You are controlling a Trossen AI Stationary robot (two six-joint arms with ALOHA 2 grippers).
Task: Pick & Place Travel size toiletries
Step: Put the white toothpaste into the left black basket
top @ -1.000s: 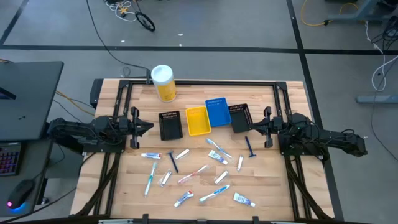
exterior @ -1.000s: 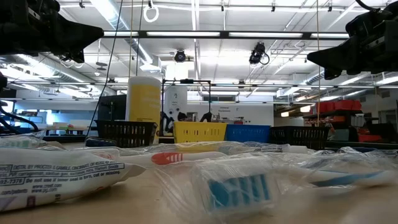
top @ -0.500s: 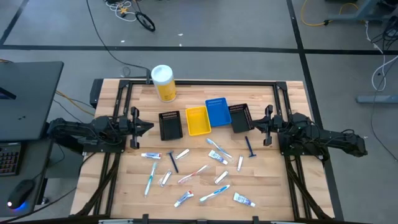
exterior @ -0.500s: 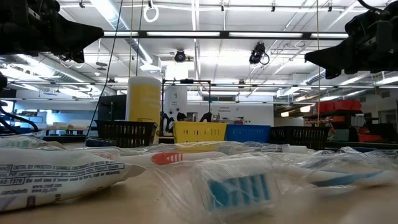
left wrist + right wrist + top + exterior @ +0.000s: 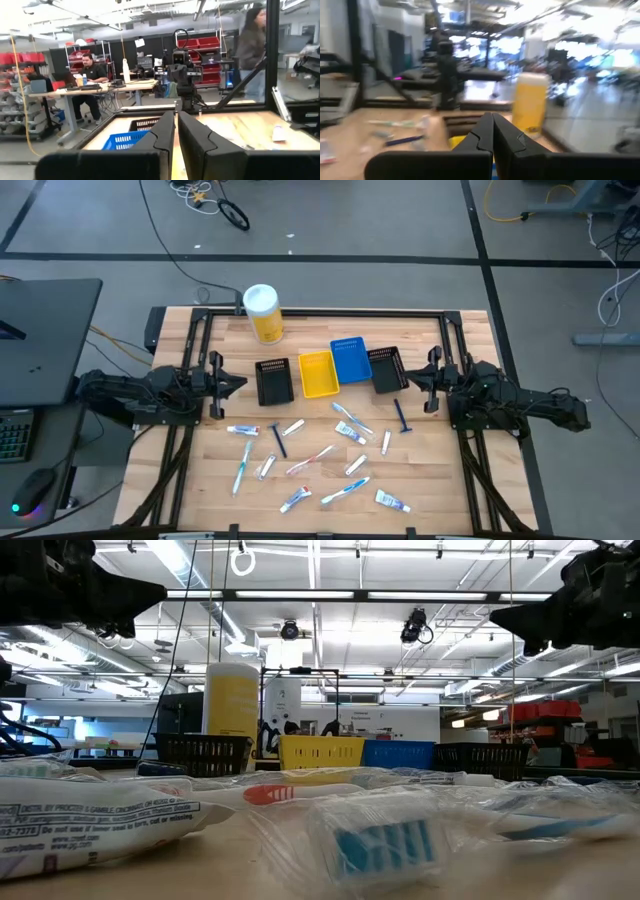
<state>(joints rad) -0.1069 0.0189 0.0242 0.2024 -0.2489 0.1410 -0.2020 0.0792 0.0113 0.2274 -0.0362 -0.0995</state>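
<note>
Toiletries [image 5: 310,453] lie scattered on the table [image 5: 430,470], in the stretch between the two grippers and nearer the front edge than either. From above roughly a dozen pieces can be counted: small white tubes such as one [image 5: 242,430] just in front of the left gripper, a blue razor [image 5: 403,417] just in front of the right gripper, a second dark-handled one [image 5: 278,440], a pink toothbrush [image 5: 312,460] and a teal one [image 5: 240,473]. In the low view a wrapped packet [image 5: 95,820] carries small print, too fine to read beyond "distr. by".

Four bins stand in a row between the grippers: black [image 5: 274,381], yellow [image 5: 317,373], blue [image 5: 350,361], black [image 5: 385,369]. Nothing can be made out inside them. A yellow canister [image 5: 263,314] with a white lid stands behind them.

The left gripper [image 5: 239,383] hangs above the table's left side, fingers [image 5: 200,135] almost together with a thin slit between, holding nothing. The right gripper [image 5: 405,384] hangs at the right side, fingers [image 5: 507,135] pressed together, empty.
</note>
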